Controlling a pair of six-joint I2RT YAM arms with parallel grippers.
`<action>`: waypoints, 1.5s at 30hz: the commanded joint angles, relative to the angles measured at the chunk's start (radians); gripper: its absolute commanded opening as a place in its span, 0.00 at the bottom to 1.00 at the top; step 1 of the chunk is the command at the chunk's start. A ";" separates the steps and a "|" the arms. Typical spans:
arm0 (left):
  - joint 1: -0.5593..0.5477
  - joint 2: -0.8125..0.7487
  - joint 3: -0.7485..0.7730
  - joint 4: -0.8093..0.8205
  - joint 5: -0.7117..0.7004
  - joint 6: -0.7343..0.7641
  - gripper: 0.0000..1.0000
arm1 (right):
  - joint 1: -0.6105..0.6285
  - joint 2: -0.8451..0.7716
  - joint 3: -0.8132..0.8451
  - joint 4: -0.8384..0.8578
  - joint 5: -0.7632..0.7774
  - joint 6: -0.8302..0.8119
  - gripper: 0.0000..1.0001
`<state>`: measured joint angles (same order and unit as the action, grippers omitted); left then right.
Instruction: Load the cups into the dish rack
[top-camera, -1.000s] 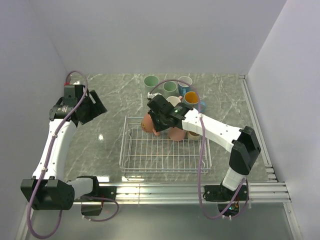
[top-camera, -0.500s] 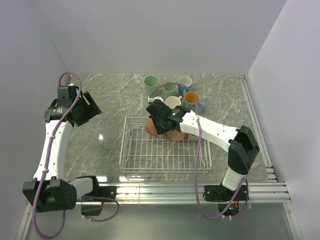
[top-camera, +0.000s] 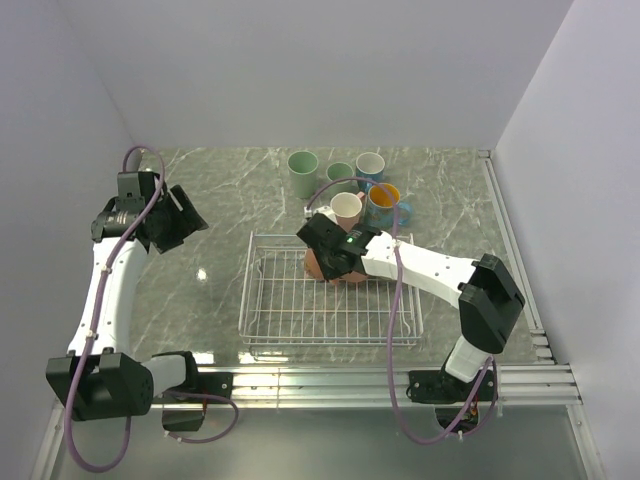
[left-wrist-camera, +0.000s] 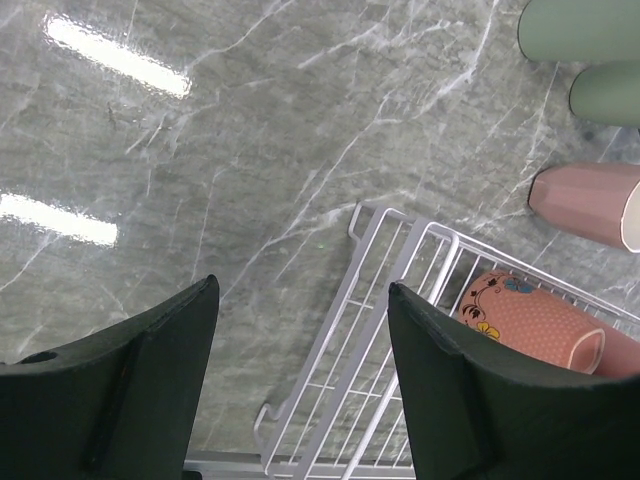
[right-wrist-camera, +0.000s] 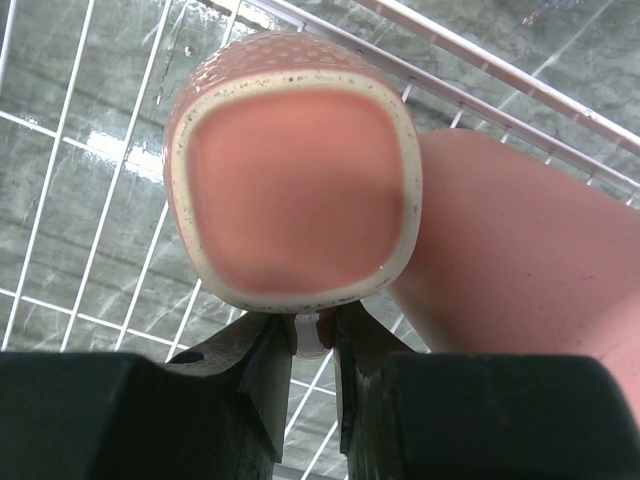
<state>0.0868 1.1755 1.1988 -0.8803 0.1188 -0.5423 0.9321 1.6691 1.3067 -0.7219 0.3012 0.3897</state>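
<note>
Five cups (top-camera: 302, 172) stand beyond the one dish rack (top-camera: 300, 310), and two salmon cups (right-wrist-camera: 290, 170) lie inside it.

Probably a robotics lab cell, not a kitchen: plain white panels (top-camera: 300, 70) box in the marble-patterned tabletop (top-camera: 220, 200), and an aluminium rail (top-camera: 330, 385) crosses the bottom of the frame. The left arm (top-camera: 105, 290) and right arm (top-camera: 430, 268) are bolted there. Kitchenware, a dish rack (top-camera: 330, 343) and cups (top-camera: 302, 172), sits mid-frame.

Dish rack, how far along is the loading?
Done: one plain pink cup and one beige cup lie in the white wire dish rack. In hand: the right gripper holds a salmon dotted mug by its handle, over the rack. Left: five cups on the grey marble table behind it.
</note>
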 joint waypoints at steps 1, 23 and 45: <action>0.004 0.004 0.016 0.023 0.025 0.008 0.73 | 0.005 -0.023 0.028 0.004 0.042 0.031 0.00; -0.001 0.050 0.090 0.018 -0.030 0.062 0.72 | 0.027 -0.146 0.320 -0.185 0.036 0.054 0.87; -0.311 0.715 0.792 0.064 0.019 -0.087 0.68 | -0.091 -0.402 0.220 -0.260 0.075 0.120 0.90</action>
<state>-0.1974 1.7958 1.8744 -0.8234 0.1593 -0.6025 0.8631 1.3495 1.5551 -0.9733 0.3656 0.4728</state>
